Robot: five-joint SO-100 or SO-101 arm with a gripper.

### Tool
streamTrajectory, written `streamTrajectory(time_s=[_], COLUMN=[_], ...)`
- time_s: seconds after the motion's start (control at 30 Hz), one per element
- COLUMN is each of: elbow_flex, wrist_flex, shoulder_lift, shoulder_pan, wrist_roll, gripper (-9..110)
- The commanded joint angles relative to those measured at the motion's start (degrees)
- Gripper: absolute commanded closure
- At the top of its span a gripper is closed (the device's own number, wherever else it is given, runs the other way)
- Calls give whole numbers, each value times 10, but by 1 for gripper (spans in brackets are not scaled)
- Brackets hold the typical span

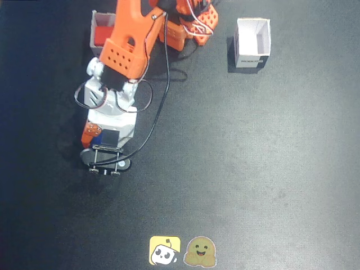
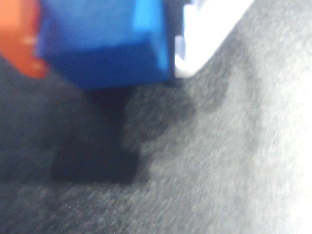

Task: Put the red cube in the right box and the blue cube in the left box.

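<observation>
Between our gripper's [image 2: 105, 41] 2 fingers, the blue cube [image 2: 105, 44] clamped and lifted above the black table [image 1: 253, 169], red cube [image 1: 103, 35] in the box [image 1: 94, 31] beside the arm's base, white box [image 1: 252, 42] well apart across open mat.

Fixed view evenly lit and sharp; wrist view blurred, shadowed.

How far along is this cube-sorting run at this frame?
Done: the small red cube already sits inside the open box at upper left of the fixed view. In hand: the gripper is shut on the small bright-blue cube, off the mat judging by its shadow. Left: carrying it to the empty white box at upper right.
</observation>
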Motion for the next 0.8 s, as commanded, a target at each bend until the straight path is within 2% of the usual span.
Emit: streamTrajectory(time_s=[0.0, 0.37, 0.77], elbow_flex=[-4, 4, -22], wrist_flex=[-7, 11, 208], shoulder_lift=[4, 27, 199], shoulder_pan=[1, 3, -2], wrist_roll=[6, 17, 44], gripper=[91, 94, 94])
